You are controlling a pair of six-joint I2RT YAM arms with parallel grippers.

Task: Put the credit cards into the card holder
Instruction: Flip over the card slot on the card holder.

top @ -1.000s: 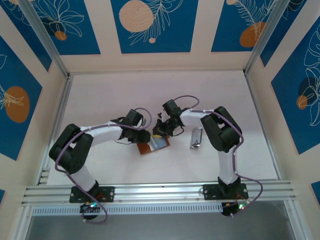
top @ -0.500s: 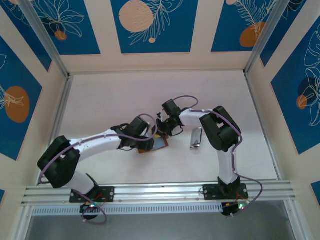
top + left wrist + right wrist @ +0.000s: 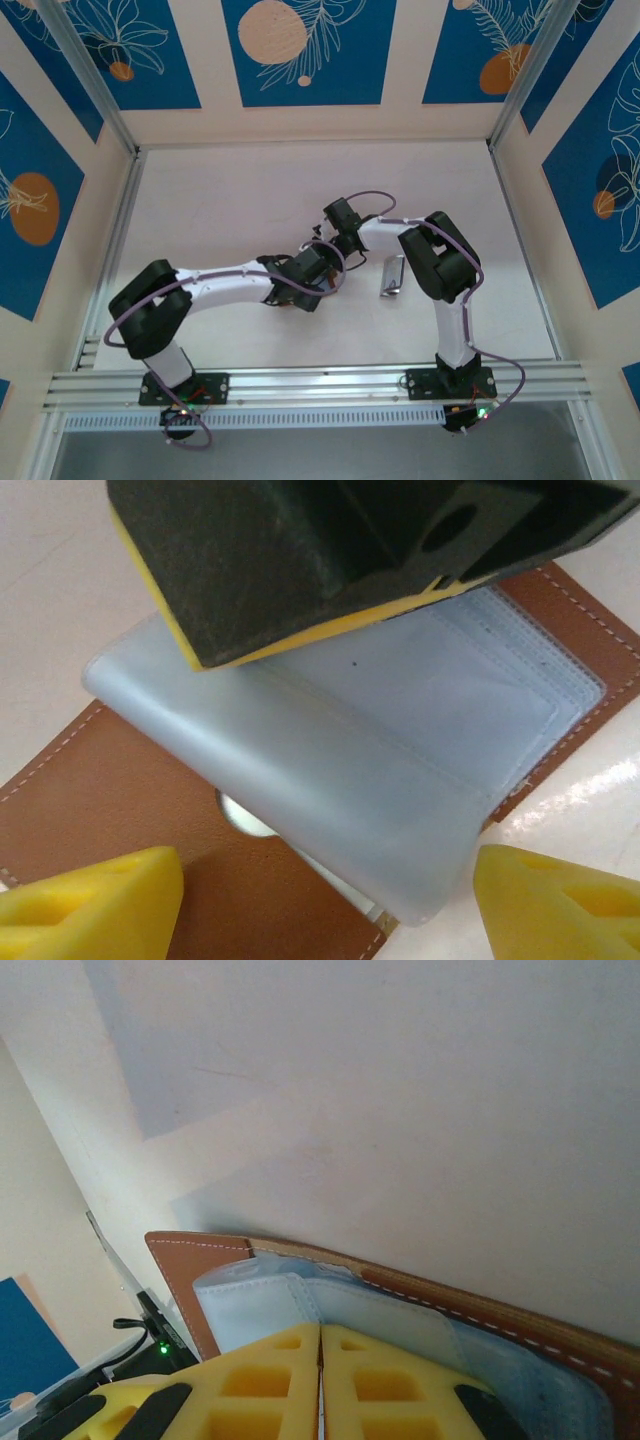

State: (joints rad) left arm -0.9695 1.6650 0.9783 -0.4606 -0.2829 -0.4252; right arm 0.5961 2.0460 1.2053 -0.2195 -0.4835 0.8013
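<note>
**Markings.** The wallet [image 3: 380, 750] lies open and shows brown leather with pale stitching [image 3: 40, 770] along the edge. A bluish clear sleeve [image 3: 330, 790] lies across its inside. Any print on these surfaces is too faint to read.

**Wallet position.** The wallet lies on the table [image 3: 250, 200] between the two wrists, near the centre of the top view. There the left wrist covers most of it. In the right wrist view its brown edge runs from 9 o'clock towards 4 o'clock.

**Cards position.** The cards [image 3: 391, 277] lie flat on the table at 3 o'clock from the wallet. They are apart from the wallet and just beside the right arm's elbow.

**Left gripper.** The left gripper [image 3: 325, 905] has its fingers wide apart. One fingertip sits at 7 o'clock over the leather and the other at 5 o'clock over the table. Nothing is between them, and contact with the wallet cannot be confirmed.

**Right gripper.** The right gripper [image 3: 320, 1370] has its fingers pressed together, leaving a hairline seam. It enters the left wrist view from 12 o'clock, low over the sleeve.

**Change from one second earlier.**
- The left wrist was at 9 o'clock from the wallet and now stands over it.
- The wallet's blue-grey inside was then exposed from above.
- The left fingers have spread.
- The right arm and the cards are unchanged.
</note>
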